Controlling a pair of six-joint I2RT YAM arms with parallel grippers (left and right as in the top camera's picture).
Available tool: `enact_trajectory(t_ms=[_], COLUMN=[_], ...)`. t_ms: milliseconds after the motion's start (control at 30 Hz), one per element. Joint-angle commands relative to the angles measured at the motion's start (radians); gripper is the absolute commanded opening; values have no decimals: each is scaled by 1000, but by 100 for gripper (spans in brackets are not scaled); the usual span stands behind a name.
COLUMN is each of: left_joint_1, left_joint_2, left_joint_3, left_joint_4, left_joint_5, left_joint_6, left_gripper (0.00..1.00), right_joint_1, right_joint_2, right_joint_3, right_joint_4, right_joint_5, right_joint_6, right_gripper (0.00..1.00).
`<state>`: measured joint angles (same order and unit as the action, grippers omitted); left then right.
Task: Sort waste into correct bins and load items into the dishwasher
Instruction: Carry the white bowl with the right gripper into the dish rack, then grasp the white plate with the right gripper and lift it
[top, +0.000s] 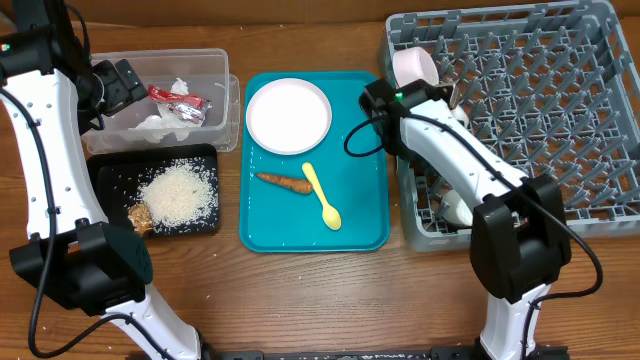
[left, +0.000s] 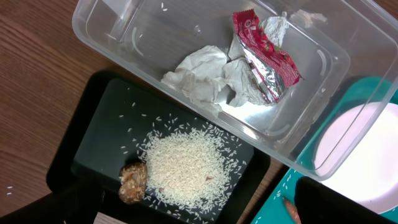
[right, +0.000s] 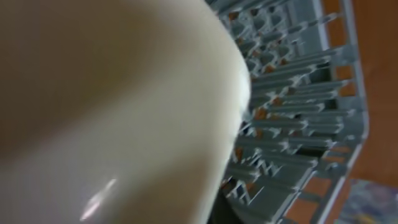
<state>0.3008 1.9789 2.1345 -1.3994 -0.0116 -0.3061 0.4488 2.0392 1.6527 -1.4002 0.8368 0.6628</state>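
- One clear plastic rectangular tub (top: 205, 62) is sitting at the far left of the wooden table (top: 300, 300). It is holding one red crinkled wrapper (top: 178, 100) and two clumps of crumpled white tissue (left: 202, 71).
- One shallow black rectangular tray (top: 110, 175) is lying just in front of the tub. It is carrying one heap of loose white rice (top: 178, 192), with stray grains around it, and one small brown food lump (top: 140, 215) touching the heap's left edge.
- One teal plastic tray (top: 365, 225) is lying between the bins and the rack. It is bearing one flat white round plate (top: 288, 115), one orange-brown carrot-like stick (top: 283, 181) and one slim yellow plastic spoon (top: 322, 196). The spoon's handle end is lying right against the stick's tip.
- One square grey plastic dish rack (top: 560, 100) is standing at the right. One pale pink cup (top: 415, 68) is lying on its side in the far-left corner, and one white rounded dish (top: 458, 210) is showing partly under the right arm.
- The left gripper (top: 118, 85) is hovering over the tub's left end with its fingers spread wide and holding nothing.
- The right gripper (top: 450, 100) is reaching into the rack's left side. Its wrist view is filling with a blurred pale dish surface over the pegs, and I cannot tell how far the fingers are parted or whether they are gripping it.
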Motion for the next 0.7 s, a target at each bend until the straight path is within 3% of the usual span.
enact_trajectory(t_ms=[0, 33, 133, 200, 300, 467, 567, 667], left_joint_1=[-7, -7, -7, -7, -7, -7, -7, -7], left_joint_2=[-18, -18, -18, -18, -18, -18, -18, -18], left_joint_3=[19, 19, 19, 19, 19, 19, 19, 19], left_joint_4=[1, 1, 1, 1, 1, 1, 1, 1], left_joint_5=[8, 8, 8, 8, 8, 8, 8, 8], left_joint_6=[22, 22, 22, 22, 22, 22, 22, 22], left_gripper=[100, 100, 100, 100, 100, 100, 100, 100], right_joint_1=[-5, -5, -5, -5, -5, -5, 3, 53], right_joint_2=[3, 3, 3, 3, 3, -2, 0, 0], right_joint_3=[36, 54, 170, 261, 420, 598, 563, 470], right_joint_4=[-45, -60, -149, -210, -294, -251, -144, -29], right_joint_5=[-159, -159, -159, -159, -171, -587, -903, -977], right_joint_6=[-5, -5, -8, -9, -18, -323, -506, -538], right_gripper=[16, 18, 51, 67, 77, 80, 75, 70])
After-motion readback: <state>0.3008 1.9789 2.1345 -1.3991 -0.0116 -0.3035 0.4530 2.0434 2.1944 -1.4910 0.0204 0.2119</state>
